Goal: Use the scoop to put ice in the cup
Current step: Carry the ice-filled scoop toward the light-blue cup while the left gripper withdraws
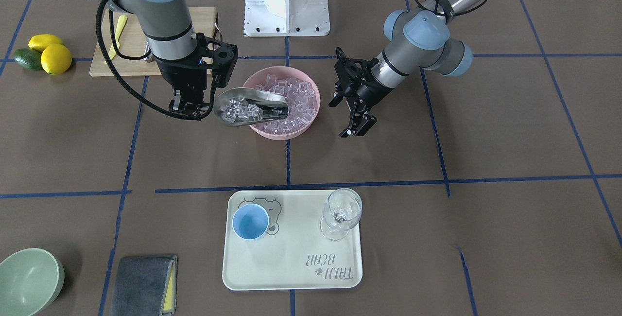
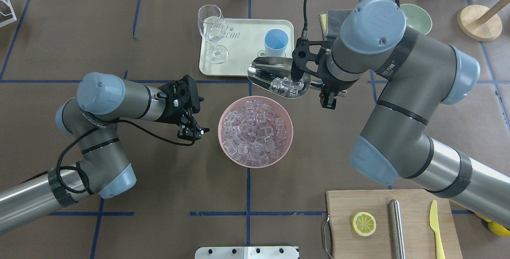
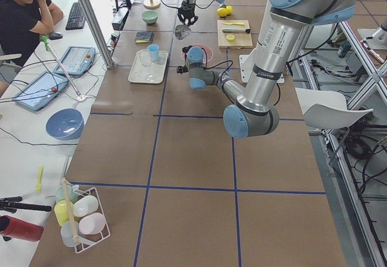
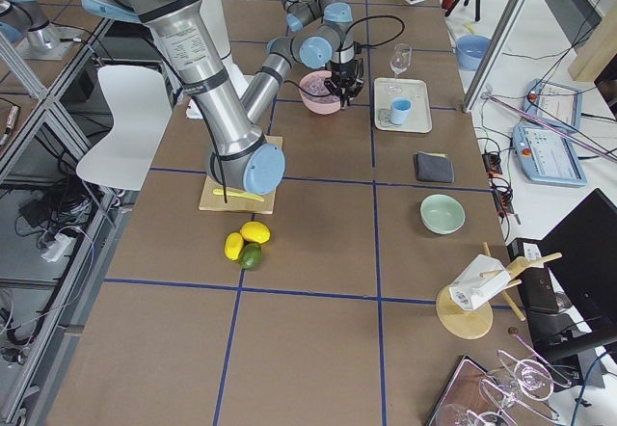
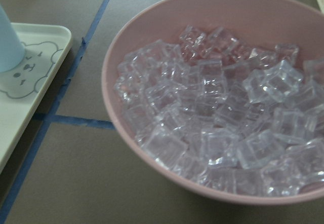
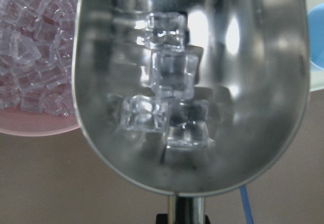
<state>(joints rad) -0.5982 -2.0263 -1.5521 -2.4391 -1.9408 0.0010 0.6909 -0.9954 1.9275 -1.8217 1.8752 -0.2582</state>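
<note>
My right gripper [image 2: 329, 93] is shut on the thin handle of the steel scoop [image 2: 275, 76], held level in the air between the pink bowl [image 2: 225, 144] and the tray. Several ice cubes [image 6: 167, 100] lie in the scoop's trough [image 6: 263, 92]. The pink bowl [image 1: 311, 122] holds a heap of ice [image 2: 255, 129], seen close in the left wrist view [image 5: 228, 127]. The light-blue cup [image 1: 250, 222] stands upright and empty on the tray; it also shows in the overhead view [image 2: 276, 42]. My left gripper [image 2: 191, 132] is open and empty beside the bowl.
A cream tray [image 1: 291, 277] also bears a clear wine glass [image 1: 342, 211]. A pale-green bowl [image 1: 29, 277] and a grey cloth [image 1: 143, 284] lie near it. A wooden board [image 2: 414, 235] carries a lemon slice [image 2: 363, 224], a steel cylinder [image 2: 395, 227] and a yellow knife [image 2: 436, 227].
</note>
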